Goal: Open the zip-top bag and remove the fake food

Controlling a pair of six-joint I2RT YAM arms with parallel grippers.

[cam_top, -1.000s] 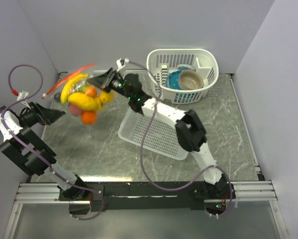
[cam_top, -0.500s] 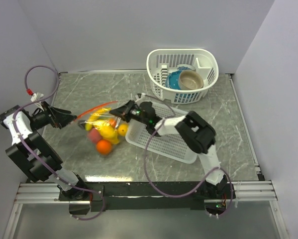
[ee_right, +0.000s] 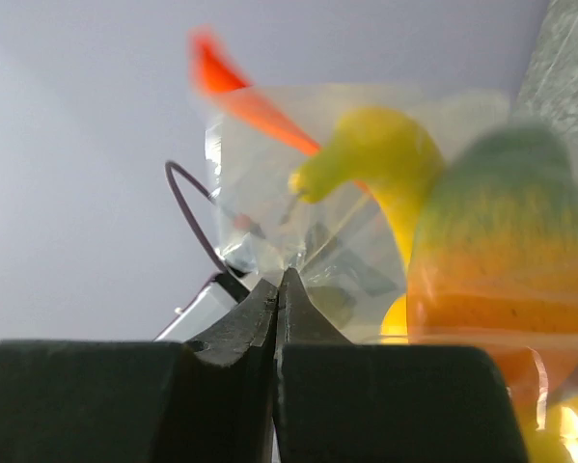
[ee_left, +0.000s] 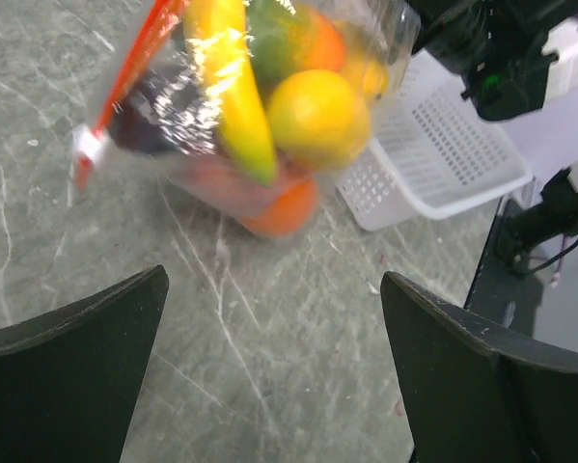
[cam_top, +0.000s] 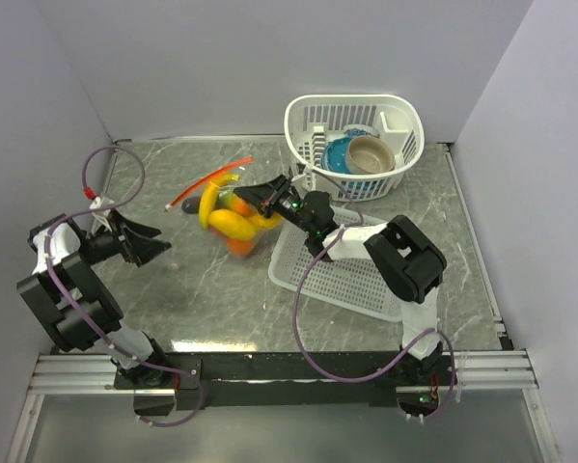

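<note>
One zip-top bag, right fingers clamping it, apparently swung farther back.

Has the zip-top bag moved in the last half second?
Yes. The zip-top bag, pinched by the right gripper, has swung farther back and rightward, closer to the tall white basket.

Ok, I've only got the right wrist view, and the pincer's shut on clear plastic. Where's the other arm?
Observer: The left pincer is open, left of the zip-top bag and not touching it.
Operator: Is any food out yet?
Observer: No, the left wrist view shows the fake food inside the plastic.
Operator: Anything close by I could hit?
Observer: A flat white basket lies beside the bag, on the right pincer side.
</note>
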